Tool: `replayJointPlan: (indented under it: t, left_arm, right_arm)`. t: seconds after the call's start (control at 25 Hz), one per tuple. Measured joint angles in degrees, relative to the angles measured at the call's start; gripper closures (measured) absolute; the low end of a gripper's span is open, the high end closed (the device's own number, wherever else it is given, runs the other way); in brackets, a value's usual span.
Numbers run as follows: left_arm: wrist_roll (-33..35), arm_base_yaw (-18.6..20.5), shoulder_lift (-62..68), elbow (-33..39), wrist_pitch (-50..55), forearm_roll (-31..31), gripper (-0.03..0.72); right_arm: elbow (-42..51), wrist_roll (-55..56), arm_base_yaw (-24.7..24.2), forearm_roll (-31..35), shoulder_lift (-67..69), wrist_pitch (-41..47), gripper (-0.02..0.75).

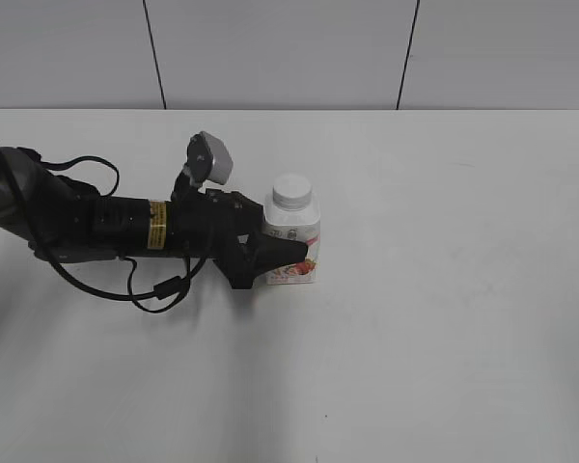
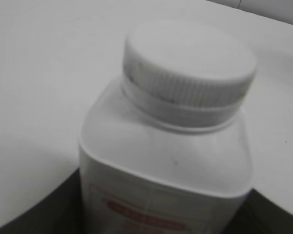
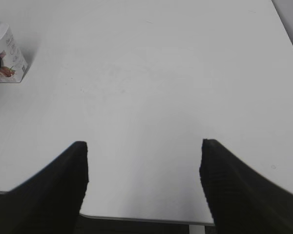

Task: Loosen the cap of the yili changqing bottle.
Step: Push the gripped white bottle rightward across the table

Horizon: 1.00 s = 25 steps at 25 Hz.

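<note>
The small white squarish plastic bottle with the strawberry label stands upright near the middle of the plain white bench; its round white ribbed plastic screw cap sits on the neck. The left gripper reaches the bottle from the left, its black fingers closed against the labelled body below the shoulders; the left wrist view shows dark fingers flanking the bottle on both sides, cap above them. The right gripper is well apart from the bottle, its black fingers spread wide over bare bench, holding nothing.
</note>
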Motion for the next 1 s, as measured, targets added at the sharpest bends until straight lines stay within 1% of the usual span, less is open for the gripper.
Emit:
replayJointPlan:
  t: [0.6, 0.72, 0.88, 1.0]
  left_arm:
    - [0.0, 0.0, -0.4, 0.0, -3.2, 1.2, 0.259]
    - [0.0, 0.0, -1.2, 0.0, -2.5, 1.4, 0.259]
    - [0.1, -0.2, -1.2, 0.0, 1.4, 1.8, 0.259]
    - [0.3, -0.2, -1.1, 0.0, 1.5, 1.7, 0.26]
  right_arm:
    - [0.0, 0.0, 0.0, 0.0, 0.0, 0.0, 0.173]
    - [0.0, 0.0, 0.0, 0.0, 0.0, 0.0, 0.173]
    - [0.0, 0.0, 0.0, 0.0, 0.0, 0.0, 0.173]
    - [0.0, 0.0, 0.0, 0.0, 0.0, 0.0, 0.173]
